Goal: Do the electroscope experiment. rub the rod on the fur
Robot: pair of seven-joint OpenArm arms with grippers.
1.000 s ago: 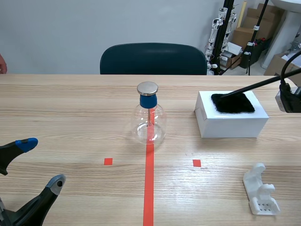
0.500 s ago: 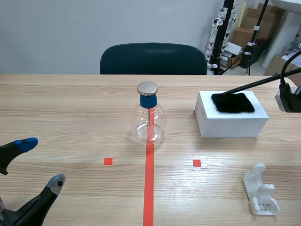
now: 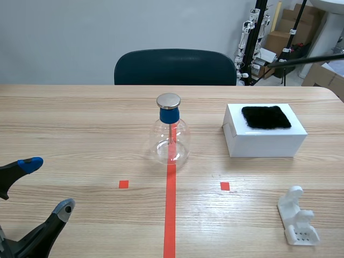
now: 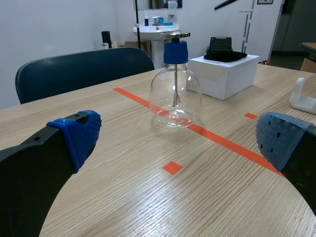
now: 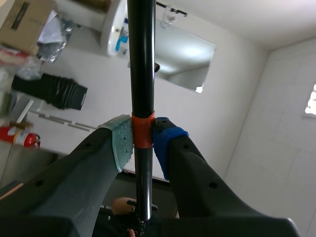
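Clamping the rod (image 5: pixel 142 64) at its orange band (image 5: pixel 142 134) suits it: stiff, light, likely slippery; right gripper (image 5: pixel 143 143) pinches there, left gripper (image 4: pixel 180 140) gapes.

Dark chair (image 3: pixel 174 67), white stand (image 3: pixel 298 217)

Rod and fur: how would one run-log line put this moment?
right gripper: shut on black rod | rod: raised, clear of black fur | fur: on white box | left gripper: open

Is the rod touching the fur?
No, the rod hangs in the air, well above the fur.
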